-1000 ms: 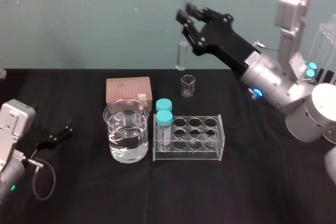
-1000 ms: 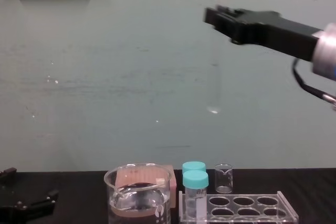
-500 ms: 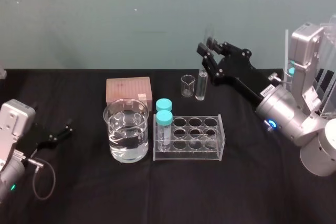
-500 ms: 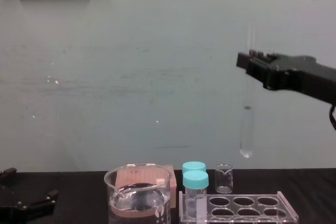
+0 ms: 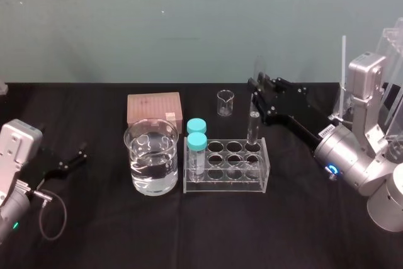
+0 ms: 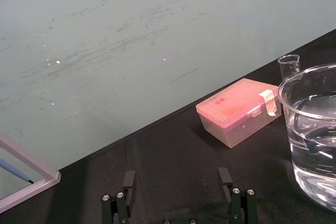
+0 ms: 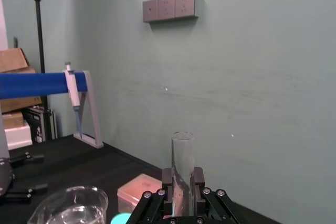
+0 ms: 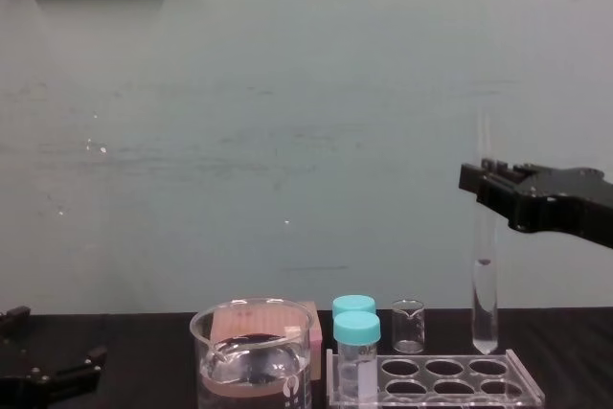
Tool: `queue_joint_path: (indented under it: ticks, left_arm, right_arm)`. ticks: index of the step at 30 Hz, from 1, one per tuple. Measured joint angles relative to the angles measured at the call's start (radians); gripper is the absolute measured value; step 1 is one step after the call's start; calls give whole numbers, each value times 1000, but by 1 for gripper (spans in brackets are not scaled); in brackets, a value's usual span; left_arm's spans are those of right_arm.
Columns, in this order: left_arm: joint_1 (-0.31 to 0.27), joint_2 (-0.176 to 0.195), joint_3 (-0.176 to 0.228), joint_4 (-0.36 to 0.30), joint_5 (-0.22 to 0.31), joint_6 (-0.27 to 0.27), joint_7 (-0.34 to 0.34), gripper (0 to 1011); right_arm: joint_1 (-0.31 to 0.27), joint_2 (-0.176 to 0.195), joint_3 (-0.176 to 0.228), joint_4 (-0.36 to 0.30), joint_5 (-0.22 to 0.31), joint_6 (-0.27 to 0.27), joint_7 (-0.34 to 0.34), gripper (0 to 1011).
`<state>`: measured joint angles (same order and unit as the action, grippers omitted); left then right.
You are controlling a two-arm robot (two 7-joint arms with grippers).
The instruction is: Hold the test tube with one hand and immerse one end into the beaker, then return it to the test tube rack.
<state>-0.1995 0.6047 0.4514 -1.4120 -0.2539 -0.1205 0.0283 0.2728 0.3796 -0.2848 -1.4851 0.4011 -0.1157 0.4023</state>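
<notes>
Right now my right hand [image 5: 255, 92] sits right of centre in the head view, reaching in from the frame's right edge toward the back of the test tube rack [image 5: 223, 186]. Its two black fingers are closed on the test tube [image 5: 252, 127], and they pinch it high up. A short length with the open mouth stands above them, and the longer part hangs below. The tube is close to upright.

In the chest view, at the lower right of the frame, the round bottom hangs just over the right end of the rack's top plate. In the head view it lines up with the right-hand hole of the back row — whether the tip has gone into that hole I cannot tell.

The beaker [image 5: 136, 155] stands just beside the rack's left end, a little left of centre in the head view, and is partly filled with clear liquid. It is well apart from the tube. Two teal-capped vials [image 5: 196, 140] stand in the rack's left holes, between the beaker and the tube. Behind the beaker lies a pink box [image 5: 153, 106], and a tiny beaker [image 5: 225, 103] stands behind the rack, near my right hand's fingers.

My left hand [image 5: 73, 160] rests low at the lower left of the head view, close to the dark surface [image 5: 94, 231]. Its fingers are spread wide — nothing is between them.
</notes>
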Motion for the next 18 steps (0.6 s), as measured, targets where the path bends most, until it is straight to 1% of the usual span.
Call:
queue_joint_path:
  ticks: [18]
  left_arm:
    - [0,0,0,0,0,0,0,1000]
  right_arm:
    - [-14,-11,15,17,-33,10,-9,224]
